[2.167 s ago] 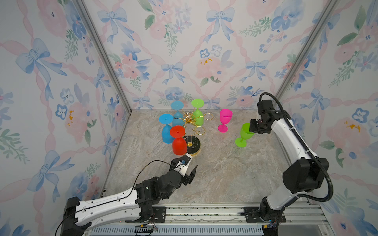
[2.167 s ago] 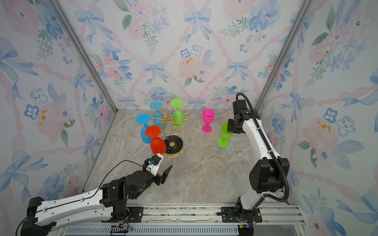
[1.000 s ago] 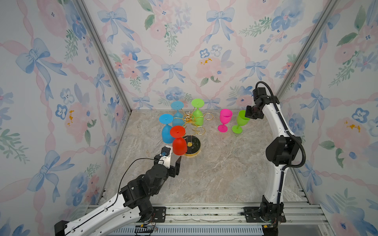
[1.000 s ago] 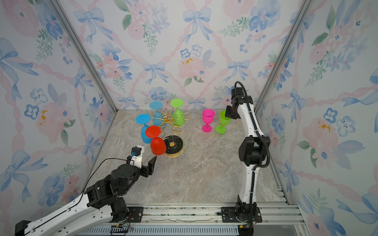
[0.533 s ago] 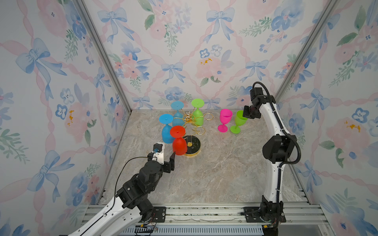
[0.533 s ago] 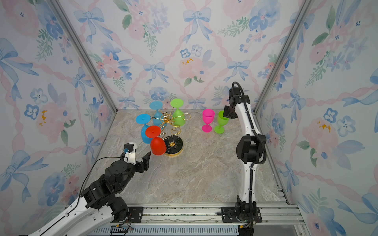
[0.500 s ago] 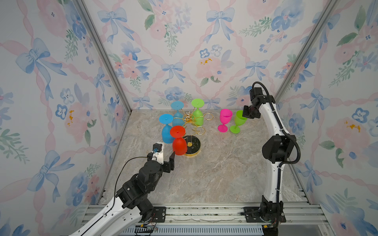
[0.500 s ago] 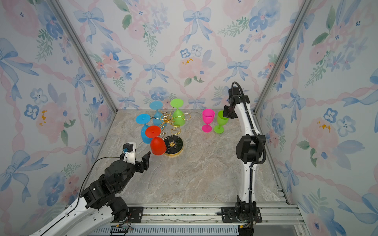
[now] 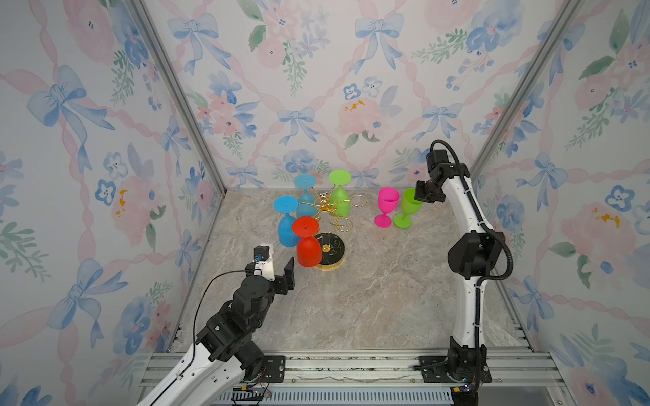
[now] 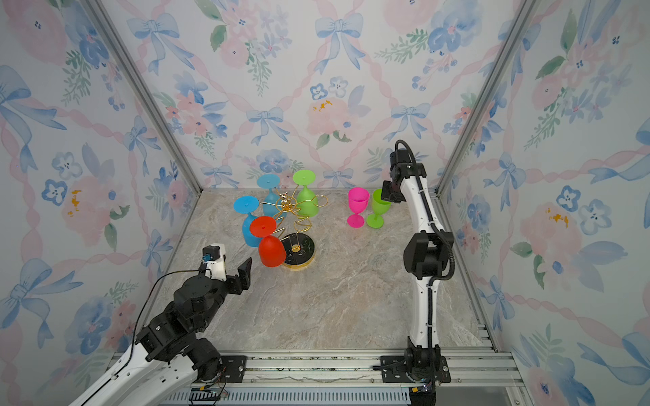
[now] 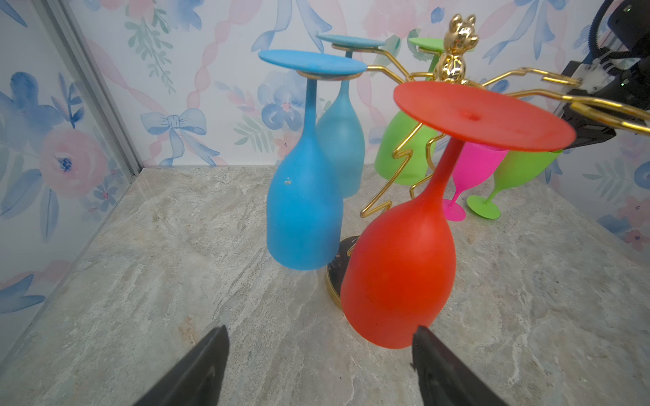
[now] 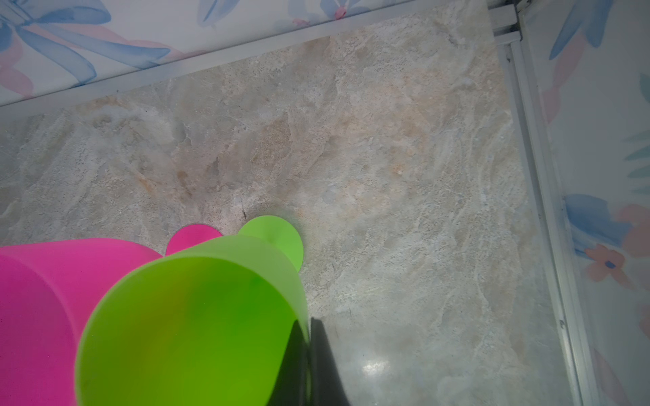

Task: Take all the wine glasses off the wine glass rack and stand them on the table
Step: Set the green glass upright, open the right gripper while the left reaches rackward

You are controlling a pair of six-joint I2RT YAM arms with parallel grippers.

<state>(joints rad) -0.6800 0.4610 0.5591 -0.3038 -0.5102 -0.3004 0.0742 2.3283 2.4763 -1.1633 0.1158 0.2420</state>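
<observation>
Left tool (image 11: 320,330) spread by red glass (image 11: 397,274); right tool (image 12: 307,351) pinches standing green glass (image 12: 190,327) rim, wrist view only.

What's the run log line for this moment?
left gripper: open, facing red glass hanging on rack | right gripper: shut on upright green glass rim, beside pink glass

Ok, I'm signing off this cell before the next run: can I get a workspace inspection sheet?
Surface: marbled tabletop, no spills seen.
Job's things: wine glass rack carries red glass, front blue glass, rear blue glass, hanging green glass; pink glass, second green glass off it.
Clutter: nothing seen.
Grippers: left gripper open, short of red glass; right gripper shut on second green glass's rim.
Cables: black cable on left arm, hose on right arm, clear of glasses.
Surroundings: floral walls, metal rail.
</observation>
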